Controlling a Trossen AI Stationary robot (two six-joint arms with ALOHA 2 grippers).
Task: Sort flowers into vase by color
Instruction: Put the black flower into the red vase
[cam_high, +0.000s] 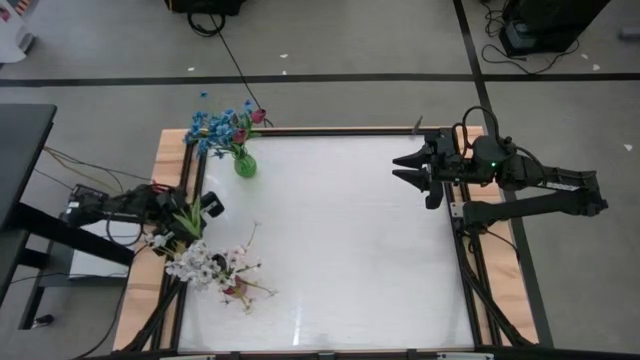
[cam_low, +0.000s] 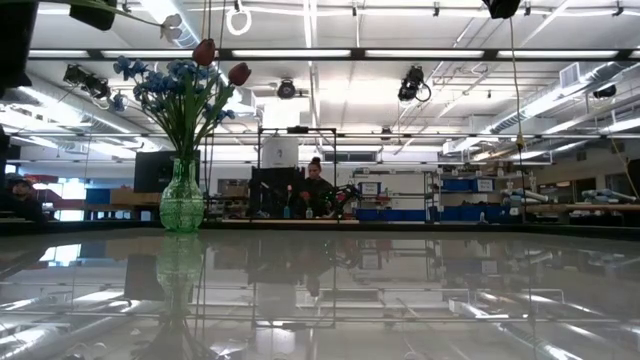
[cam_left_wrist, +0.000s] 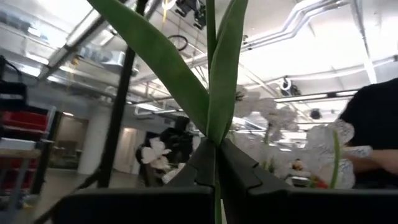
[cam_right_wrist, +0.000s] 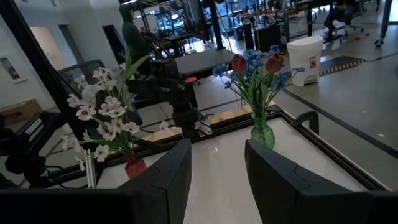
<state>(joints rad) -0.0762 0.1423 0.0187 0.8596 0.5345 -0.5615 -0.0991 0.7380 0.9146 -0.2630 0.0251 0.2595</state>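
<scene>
Between left claw (cam_left_wrist: 214, 163) fingers, green flower stem (cam_left_wrist: 211, 93).

We look across a wide workshop hall — rows of strip lights (cam_low: 420, 55) run along a white ceiling hung with pipes (cam_left_wrist: 311, 18) and cables. The floor (cam_high: 330, 40) is grey, crossed by dark tape lines (cam_high: 330, 77), with black cords trailing over it. Far back a person (cam_low: 315, 185) sits at a bench among blue bins (cam_low: 470, 185) — a white bin (cam_right_wrist: 305, 53) stands on the floor well beyond the table edge
</scene>
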